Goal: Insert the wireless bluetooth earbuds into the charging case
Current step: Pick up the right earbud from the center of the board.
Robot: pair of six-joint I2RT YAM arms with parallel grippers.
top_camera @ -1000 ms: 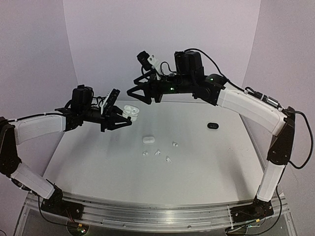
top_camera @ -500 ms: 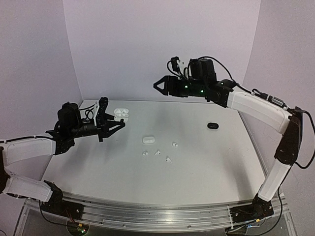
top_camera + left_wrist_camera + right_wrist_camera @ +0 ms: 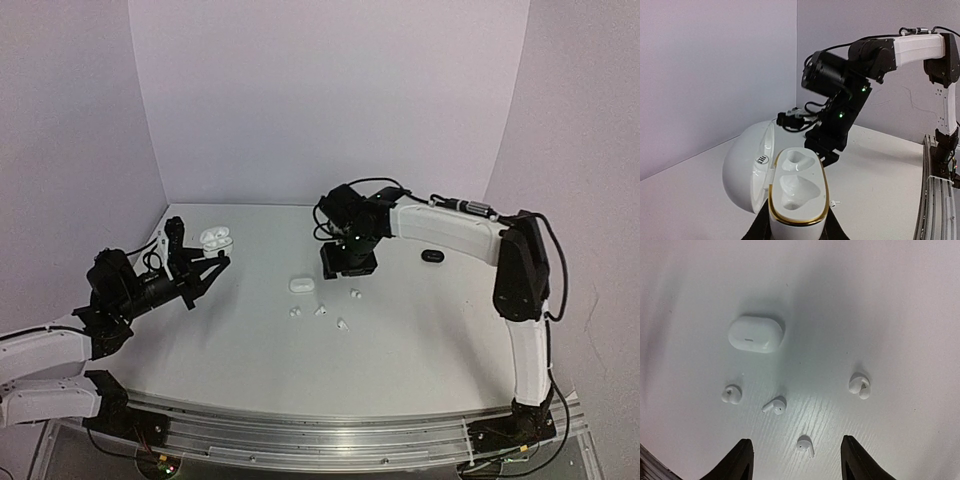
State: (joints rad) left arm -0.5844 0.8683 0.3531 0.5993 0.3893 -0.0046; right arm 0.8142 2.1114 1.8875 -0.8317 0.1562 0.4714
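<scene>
Right gripper [image 3: 799,462] is part open, empty, above four small white plastic earbuds [image 3: 774,406] on the white counter [image 3: 900,300]; nearest bud [image 3: 805,445] at its 6 o'clock. Left gripper [image 3: 208,260] is clamped on open white gold-rimmed charging case [image 3: 799,200], 9 o'clock side. Risk: bud flicked away if jaws are lowered off-centre.

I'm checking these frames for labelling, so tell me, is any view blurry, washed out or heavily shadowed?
Right wrist: sharp, but the white buds and closed case show low contrast on the bright table, with a soft shadow across the top. Left wrist: the open case is crisp, no glare. Top external: evenly lit, wide-angle bowing at the edges, buds tiny.
</scene>
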